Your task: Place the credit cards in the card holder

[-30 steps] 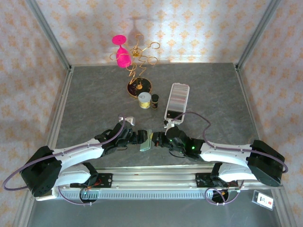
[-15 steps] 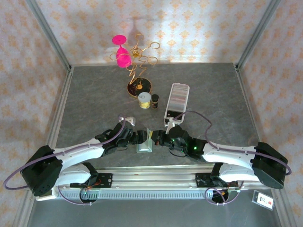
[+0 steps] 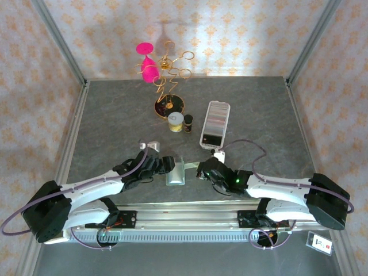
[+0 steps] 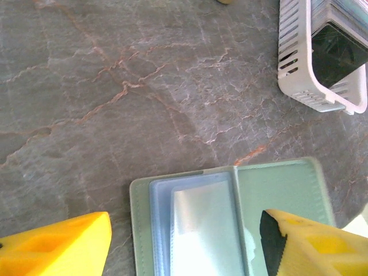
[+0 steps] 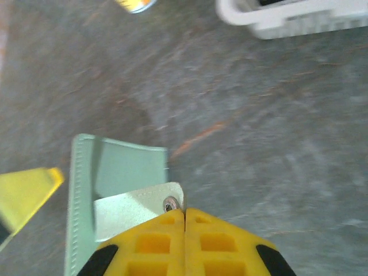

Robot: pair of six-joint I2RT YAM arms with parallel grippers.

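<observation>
Holding cards (image 4: 338,54): white tray (image 4: 290,63), ahead-right of left gripper (image 4: 184,230).
Wallet (image 4: 276,195): open between left gripper's spread fingers (image 4: 57,241); pocket (image 4: 198,224) contents unclear.
Right gripper (image 5: 184,214): pressed together at snap tab (image 5: 138,210).

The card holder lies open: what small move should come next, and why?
Probably the right pincer, shut at the snap tab, should go to the white tray for a card: the card holder lies open under the open left pincer, and the credit cards sit in the tray.
</observation>
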